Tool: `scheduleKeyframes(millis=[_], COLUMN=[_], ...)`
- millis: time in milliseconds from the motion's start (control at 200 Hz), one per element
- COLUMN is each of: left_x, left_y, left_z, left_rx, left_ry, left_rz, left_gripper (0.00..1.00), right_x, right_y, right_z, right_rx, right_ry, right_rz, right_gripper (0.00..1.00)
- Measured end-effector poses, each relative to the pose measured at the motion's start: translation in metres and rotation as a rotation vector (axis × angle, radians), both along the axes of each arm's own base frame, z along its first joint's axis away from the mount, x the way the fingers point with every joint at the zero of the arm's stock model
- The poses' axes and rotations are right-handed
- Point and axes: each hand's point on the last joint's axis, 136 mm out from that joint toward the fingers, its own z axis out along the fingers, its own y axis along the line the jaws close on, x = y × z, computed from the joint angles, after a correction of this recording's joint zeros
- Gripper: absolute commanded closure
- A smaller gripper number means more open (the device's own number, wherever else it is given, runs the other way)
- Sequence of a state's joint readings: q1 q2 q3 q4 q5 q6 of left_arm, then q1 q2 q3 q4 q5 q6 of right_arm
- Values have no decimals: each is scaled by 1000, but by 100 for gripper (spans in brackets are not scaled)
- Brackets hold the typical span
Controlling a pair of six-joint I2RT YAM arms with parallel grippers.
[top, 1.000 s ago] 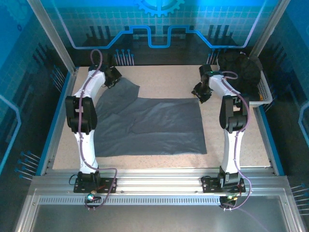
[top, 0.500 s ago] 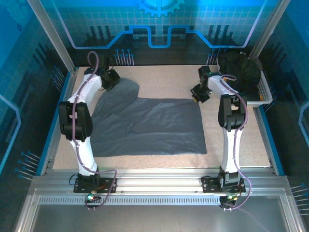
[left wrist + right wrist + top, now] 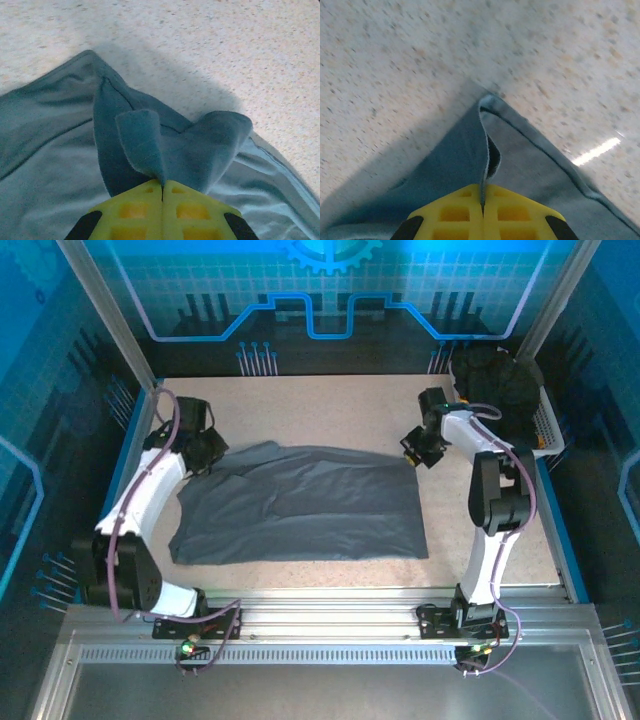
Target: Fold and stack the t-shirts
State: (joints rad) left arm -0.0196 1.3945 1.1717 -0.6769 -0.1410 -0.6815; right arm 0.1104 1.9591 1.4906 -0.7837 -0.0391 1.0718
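Two grippers hold one grey t-shirt (image 3: 300,505) in the top view. The left gripper (image 3: 205,450) has its far left corner and the right gripper (image 3: 418,448) its far right corner, probably to bring the far edge nearer for a fold. Dark shirts (image 3: 495,380) fill the white basket (image 3: 548,430) at the far right.

Left wrist view: the yellow jaws pinch a bunched fold of cloth.

Right wrist view: the jaws pinch the thin corner.

The speckled table (image 3: 330,400) is pale, with blue walls (image 3: 60,360) around.
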Motion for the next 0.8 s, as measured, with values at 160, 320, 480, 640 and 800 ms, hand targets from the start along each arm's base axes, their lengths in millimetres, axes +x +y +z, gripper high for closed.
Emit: scheduleKeyframes(millis=[160,320,480,640,800], left_x=[-34,-60,-80,-101,-129], left_y=[12,28,42,51,53], left_z=[11,22,33,27,-2], left_rx=[50,103,154,178,166], left_ry=[-7,-9,-15,12,96], left_rz=[42,114,186,245,302], left_gripper=[100,100,100,100,100], right_x=[-28,-52,-67,-78,-95], right_y=[-1,-3,-3,-4,-4], right_z=[-2,-3,-4,-6,-16], right_rx=[-3,-3,4,5,7], right_ry=[27,39,49,57,85], right_rz=[20,32,39,41,44], right_gripper=[100,100,100,100,100])
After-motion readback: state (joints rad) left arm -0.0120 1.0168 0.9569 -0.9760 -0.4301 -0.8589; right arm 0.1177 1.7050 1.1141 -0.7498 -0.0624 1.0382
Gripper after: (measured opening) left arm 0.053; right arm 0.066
